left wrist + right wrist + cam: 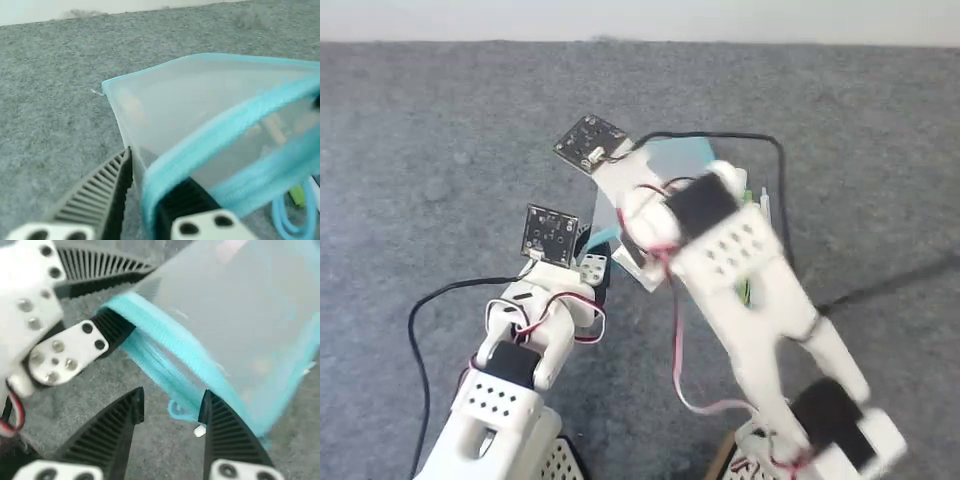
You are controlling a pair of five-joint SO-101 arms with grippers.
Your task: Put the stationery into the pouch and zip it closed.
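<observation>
— Where was the pouch (pixel 200 110)?

— On the carpet (pixel 440 150) between the arms. The left claw (pixel 142 180) had closed on its lip, one jaw inside the mouth and one outside.

— And the right claw (pixel 172 397)?

— Partly open, and still opening. Its jaws stood well above the blue pull (pixel 177 410), gripping nothing.

— What could have gone wrong from there?

— The pull was small and limp, so I'd guess the jaws might have closed on the zip (pixel 165 347) tape instead, or on air. The two claws were also near each other, and a crooked approach could have knocked them together. A hard tug might have dragged the lip out of the left claw.

— Was the stationery in?

— Pale orange shapes showed through the wall, too blurred to name. A green piece (pixel 298 193) lay by the mouth, and I couldn't tell whether it was inside. If it was outside, zipping would have shut it out.

— And the room?

— Grey, nubbly carpet, with black cables (pixel 415 330) trailing over it and a pale strip (pixel 640 20) along the far edge.
</observation>
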